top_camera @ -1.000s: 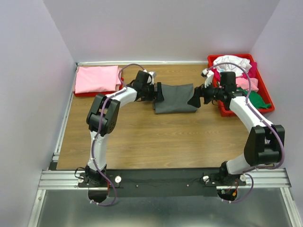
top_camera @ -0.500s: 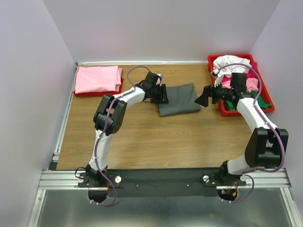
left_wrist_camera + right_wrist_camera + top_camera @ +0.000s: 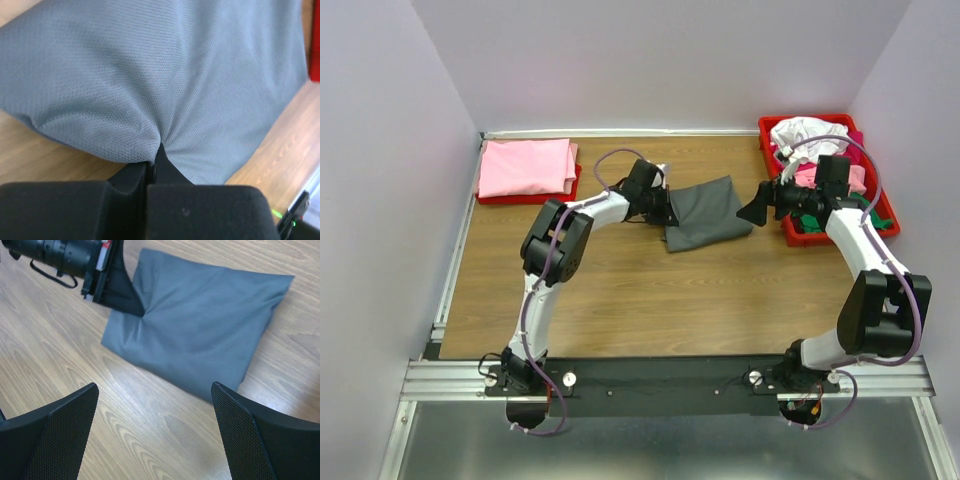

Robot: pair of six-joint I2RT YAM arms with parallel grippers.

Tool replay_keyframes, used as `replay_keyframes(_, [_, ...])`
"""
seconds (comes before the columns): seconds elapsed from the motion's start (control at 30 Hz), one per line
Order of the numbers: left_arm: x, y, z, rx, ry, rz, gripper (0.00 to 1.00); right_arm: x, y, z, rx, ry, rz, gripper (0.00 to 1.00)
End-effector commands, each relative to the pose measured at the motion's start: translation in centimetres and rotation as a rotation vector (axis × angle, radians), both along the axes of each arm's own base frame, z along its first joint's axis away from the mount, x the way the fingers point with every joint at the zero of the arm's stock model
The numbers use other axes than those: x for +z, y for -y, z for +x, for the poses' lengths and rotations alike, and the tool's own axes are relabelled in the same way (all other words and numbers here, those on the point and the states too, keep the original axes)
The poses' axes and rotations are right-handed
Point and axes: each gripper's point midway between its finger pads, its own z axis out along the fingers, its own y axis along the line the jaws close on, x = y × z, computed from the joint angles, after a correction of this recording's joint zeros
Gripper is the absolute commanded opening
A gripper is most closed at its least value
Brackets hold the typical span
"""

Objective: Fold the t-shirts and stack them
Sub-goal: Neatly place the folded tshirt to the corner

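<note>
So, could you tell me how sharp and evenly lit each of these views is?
Top external: soft, even light, faint shadows, nothing blurred. Left wrist: the weave of the grey t-shirt is crisp, while the left gripper clamped on it is near-featureless black. Right wrist: sharp, with a mild sheen on the wooden table; the mesh texture on the open right gripper reads clearly.

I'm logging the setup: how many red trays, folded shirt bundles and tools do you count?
Red trays: 2, left tray and right tray
Folded bundles: 2, grey shirt and pink shirt
Tools: 2, left tool and right tool
Total: 6
</note>
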Motion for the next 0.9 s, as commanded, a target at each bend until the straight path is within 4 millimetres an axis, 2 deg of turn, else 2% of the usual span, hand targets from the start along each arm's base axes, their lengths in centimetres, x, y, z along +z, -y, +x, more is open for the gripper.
replay_keyframes(0.0, [0.6, 0.5, -2.5, -0.069, 0.004, -0.100, 0.00, 0.1, 0.1, -0.6, 0.019, 0.002, 0.028, 1.00])
replay_keyframes(0.1, [3.5, 0.6, -2.7, -0.083, 0.048, -0.199, 0.00, 0.1, 0.1, -0.6, 0.022, 0.001, 0.033, 1.00])
replay_keyframes(0.2, [5.3, -0.1, -1.5, -0.056, 0.109, -0.181, 0.00, 0.0, 0.2, -0.6, 0.018, -0.003, 0.035, 1.00])
replay_keyframes(0.23, [4.5, -1.0, -1.5, -0.046, 0.107, -0.101, 0.00, -0.2, 0.2, -0.6, 0.018, -0.008, 0.036, 1.00])
replay_keyframes(0.27, [4.8, -2.3, 0.5, 0.040, 0.147, -0.003, 0.00, -0.1, 0.3, -0.6, 0.016, -0.005, 0.035, 1.00])
replay_keyframes(0.3, [3.5, -3.8, 0.1, 0.067, 0.104, 0.092, 0.00, -0.2, 0.3, -0.6, 0.017, -0.007, 0.035, 1.00])
replay_keyframes(0.37, [3.2, -6.0, 1.0, 0.118, 0.130, 0.221, 0.00, -0.3, 0.4, -0.5, 0.015, -0.010, 0.035, 1.00])
replay_keyframes(0.4, [3.1, -7.6, 2.1, 0.180, 0.161, 0.311, 0.00, -0.4, 0.4, -0.5, 0.014, -0.013, 0.035, 1.00])
replay_keyframes(0.43, [2.6, -9.2, 1.8, 0.202, 0.143, 0.389, 0.00, -0.5, 0.4, -0.5, 0.014, -0.014, 0.033, 1.00])
replay_keyframes(0.47, [2.3, -11.1, 2.4, 0.238, 0.171, 0.487, 0.00, -0.6, 0.5, -0.5, 0.011, -0.015, 0.032, 1.00])
replay_keyframes(0.53, [2.2, -13.0, 2.2, 0.266, 0.176, 0.582, 0.00, -0.5, 0.5, -0.4, 0.010, -0.014, 0.031, 1.00])
replay_keyframes(0.67, [3.9, -16.7, 2.9, 0.347, 0.258, 0.751, 0.00, -0.7, 0.6, -0.3, 0.007, -0.018, 0.027, 1.00])
replay_keyframes(0.87, [6.4, -20.6, 3.7, 0.407, 0.348, 0.962, 0.00, -0.9, 0.6, -0.4, 0.006, -0.022, 0.027, 1.00])
